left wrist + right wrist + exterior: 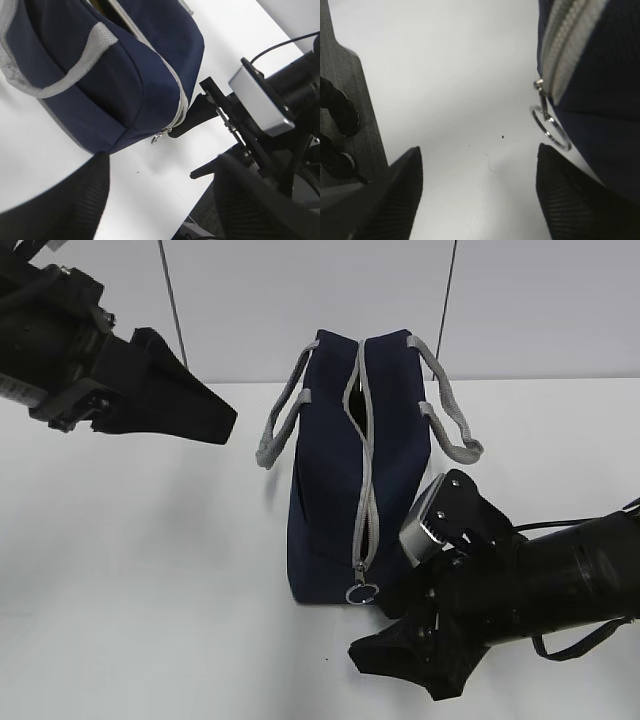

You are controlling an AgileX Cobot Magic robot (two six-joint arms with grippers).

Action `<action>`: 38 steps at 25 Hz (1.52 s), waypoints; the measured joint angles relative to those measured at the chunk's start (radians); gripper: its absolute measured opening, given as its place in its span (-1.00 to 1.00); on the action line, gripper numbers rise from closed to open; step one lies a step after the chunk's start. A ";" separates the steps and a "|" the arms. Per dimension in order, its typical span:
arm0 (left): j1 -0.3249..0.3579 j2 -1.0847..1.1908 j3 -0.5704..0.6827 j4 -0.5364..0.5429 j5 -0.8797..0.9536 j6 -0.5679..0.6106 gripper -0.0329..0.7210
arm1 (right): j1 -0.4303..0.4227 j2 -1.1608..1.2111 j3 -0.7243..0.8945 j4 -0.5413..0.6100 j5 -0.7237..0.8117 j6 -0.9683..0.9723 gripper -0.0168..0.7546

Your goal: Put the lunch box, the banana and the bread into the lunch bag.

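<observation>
White tabletop (140,570), pale wall behind. Lunch bag (330,490) standing mid-table, long axis running away from camera, zipper (365,470) open along its length. Ring pull (550,127) hanging at near end, close to right gripper (477,195), whose jaws are spreading wide, empty. Left gripper (160,200) hovering well apart, also wide, empty. Right arm nearer pull. Lunch box, banana, bread not showing; likely inside bag.
</observation>
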 joint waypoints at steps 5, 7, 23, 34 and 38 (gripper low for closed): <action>0.000 0.000 0.000 0.001 0.000 0.000 0.28 | 0.000 0.042 -0.013 0.066 -0.005 -0.061 0.40; 0.000 0.000 0.000 0.001 0.000 0.000 0.28 | 0.000 0.060 -0.023 0.077 -0.007 -0.067 0.40; 0.000 0.000 0.000 0.003 0.000 0.000 0.27 | 0.000 0.096 -0.042 0.142 -0.007 -0.095 0.40; 0.000 0.000 0.000 0.003 0.000 0.000 0.26 | 0.000 0.156 -0.048 0.203 0.046 -0.152 0.40; 0.000 0.000 0.000 0.007 0.000 0.000 0.26 | 0.000 0.168 -0.069 0.203 0.065 -0.153 0.40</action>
